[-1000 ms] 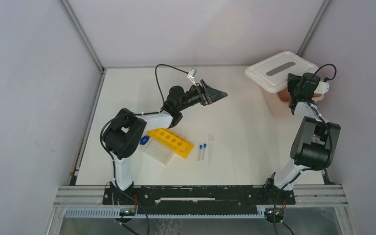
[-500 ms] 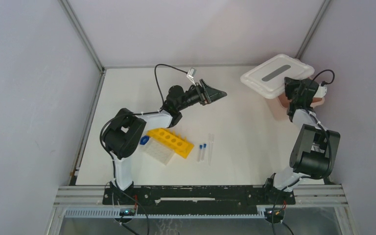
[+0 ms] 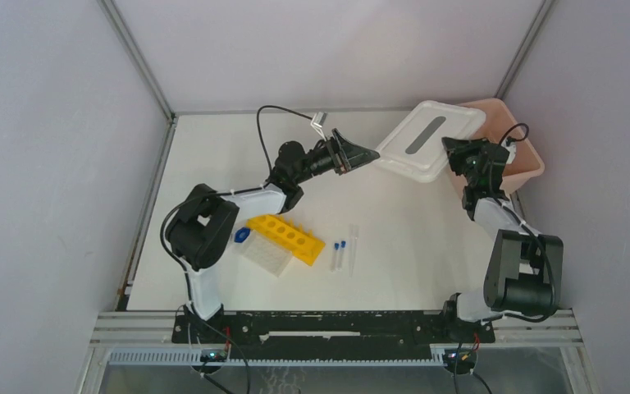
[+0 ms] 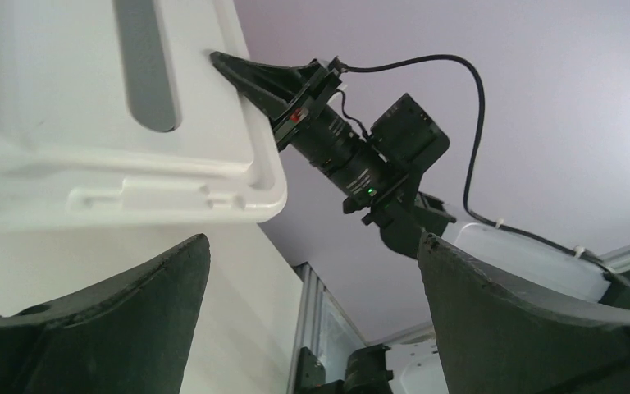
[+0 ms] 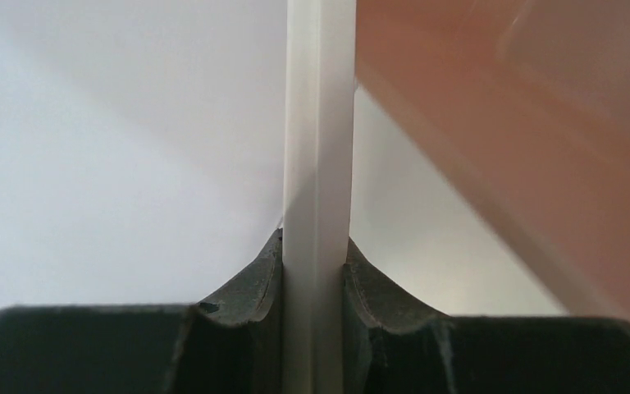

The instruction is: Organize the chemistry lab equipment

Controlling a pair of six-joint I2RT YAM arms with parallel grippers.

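Lid-off step: right gripper clamps the white lid edge beside the open pink box, left gripper gapes empty just short of it, while yellow tube rack, well plate and blue-capped vials lie well in front of the left gripper; next, probably park the lid.

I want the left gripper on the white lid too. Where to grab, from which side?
Take the white lid by the thin rim of its left edge, with the left gripper coming from the left, open jaws astride it. The right gripper clamps the opposite edge; the flat top offers nothing to pinch.
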